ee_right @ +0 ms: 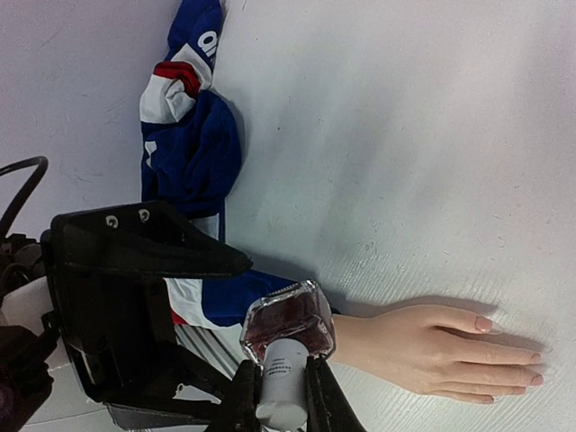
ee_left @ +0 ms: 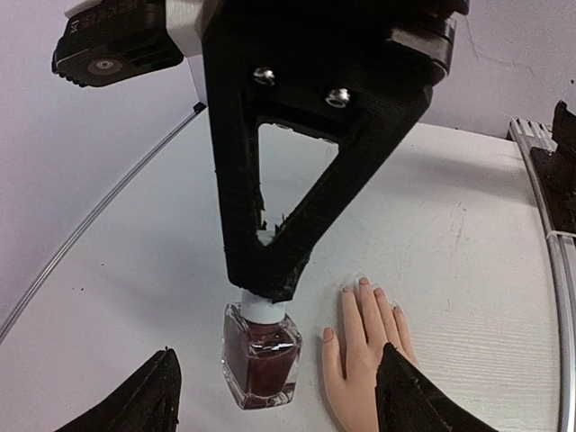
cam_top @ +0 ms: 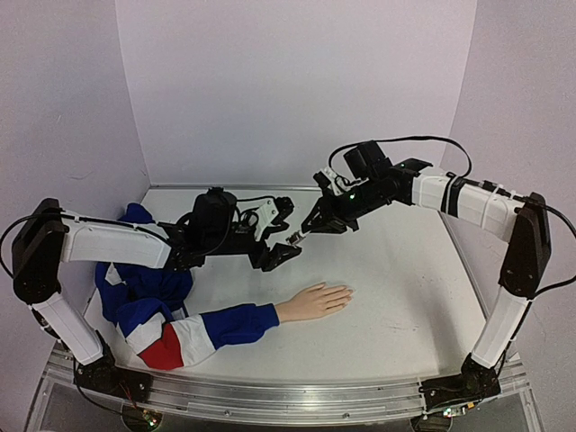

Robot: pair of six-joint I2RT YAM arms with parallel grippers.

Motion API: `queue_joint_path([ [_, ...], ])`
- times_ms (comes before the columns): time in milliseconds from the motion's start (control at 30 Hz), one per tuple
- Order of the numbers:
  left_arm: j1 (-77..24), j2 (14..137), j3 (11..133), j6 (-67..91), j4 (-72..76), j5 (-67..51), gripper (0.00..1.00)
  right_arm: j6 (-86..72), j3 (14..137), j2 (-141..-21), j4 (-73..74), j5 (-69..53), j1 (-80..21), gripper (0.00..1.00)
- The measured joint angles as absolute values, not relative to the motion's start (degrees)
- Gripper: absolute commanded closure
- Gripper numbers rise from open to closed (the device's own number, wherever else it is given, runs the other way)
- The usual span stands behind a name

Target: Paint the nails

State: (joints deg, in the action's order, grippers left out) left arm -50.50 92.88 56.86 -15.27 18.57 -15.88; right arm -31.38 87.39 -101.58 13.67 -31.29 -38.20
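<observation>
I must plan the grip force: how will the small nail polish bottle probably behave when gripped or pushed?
The nail polish bottle looks like thick glass with flat faces, so probably stiff, heavy for its size, unlikely to roll. Its smooth sides may slip. The right gripper holds only its cap, which might unscrew.

We see a white, faintly scuffed table [cam_top: 405, 279] with a metal rail [cam_top: 297, 400] along its near edge. On it the mannequin hand [cam_top: 315, 301] lies palm down, nails [ee_right: 486, 322] up, fingers pointing right. Its blue, white and red sleeve [cam_top: 216, 326] trails left into what seems a bunched heap.
</observation>
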Motion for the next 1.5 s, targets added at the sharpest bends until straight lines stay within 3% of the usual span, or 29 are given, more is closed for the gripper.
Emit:
queue_joint_path([
  [333,-51.1,95.7,57.1,-17.2,19.1,-13.3,0.40,-31.9,87.9,-102.0,13.7,-31.5,-39.0,1.00],
  [667,-51.5,96.4,58.5,-18.3,19.2,-10.5,0.61,-32.1,87.9,-102.0,13.7,-31.7,-39.7,1.00],
  [933,-51.7,96.5,58.5,-18.5,19.5,-10.2,0.50,-32.6,87.9,-102.0,13.6,-31.4,-39.9,1.00],
  [1367,-52.0,96.5,58.5,-19.7,18.9,-9.0,0.64,-32.8,87.9,-102.0,13.6,-30.8,-40.2,1.00],
  [1500,-52.2,96.5,58.5,-20.1,18.3,-8.8,0.73,-32.8,87.9,-102.0,13.6,-30.7,-40.2,1.00],
])
